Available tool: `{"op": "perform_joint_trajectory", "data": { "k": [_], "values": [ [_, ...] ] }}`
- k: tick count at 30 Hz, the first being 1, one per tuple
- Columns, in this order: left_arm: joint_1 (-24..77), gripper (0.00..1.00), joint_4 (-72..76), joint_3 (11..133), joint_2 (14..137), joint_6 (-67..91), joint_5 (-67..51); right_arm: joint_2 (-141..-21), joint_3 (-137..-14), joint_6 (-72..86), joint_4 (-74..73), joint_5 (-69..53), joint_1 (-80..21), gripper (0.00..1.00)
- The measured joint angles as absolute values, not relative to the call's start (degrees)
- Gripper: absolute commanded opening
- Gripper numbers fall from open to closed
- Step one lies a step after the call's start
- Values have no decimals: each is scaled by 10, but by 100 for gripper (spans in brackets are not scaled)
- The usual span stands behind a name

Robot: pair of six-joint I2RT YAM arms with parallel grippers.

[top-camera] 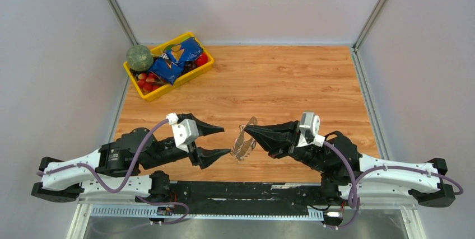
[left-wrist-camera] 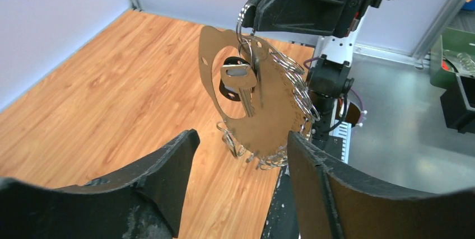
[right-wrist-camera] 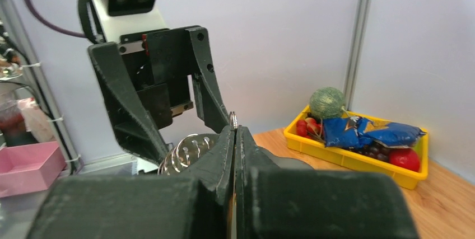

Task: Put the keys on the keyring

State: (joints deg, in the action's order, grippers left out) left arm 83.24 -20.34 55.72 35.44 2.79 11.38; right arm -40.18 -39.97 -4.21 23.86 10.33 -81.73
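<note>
Shiny metal keys [left-wrist-camera: 241, 82], wood-grain table [top-camera: 291, 82]

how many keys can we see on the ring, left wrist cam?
2. A silver key hangs just under the right gripper; a black-headed key sits behind it. More may hide along the keyring fringe.

The left arm [top-camera: 73, 170] and right arm [top-camera: 395, 170] wear white shells over black joints — a purple cable [top-camera: 157, 125] loops along each. Their black fingers [top-camera: 212, 129] taper to wedges, behind white camera blocks [top-camera: 185, 132].
</note>
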Motion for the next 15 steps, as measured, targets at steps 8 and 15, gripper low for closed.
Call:
{"op": "perform_joint_trajectory", "data": {
  "k": [8, 15],
  "values": [
    [832, 99, -204, 544, 336, 35, 161, -436, -431, -48, 204, 173, -817, 0],
    [832, 100, -202, 538, 324, 50, 152, -459, -432, -48, 194, 237, -817, 0]
  ]
}}
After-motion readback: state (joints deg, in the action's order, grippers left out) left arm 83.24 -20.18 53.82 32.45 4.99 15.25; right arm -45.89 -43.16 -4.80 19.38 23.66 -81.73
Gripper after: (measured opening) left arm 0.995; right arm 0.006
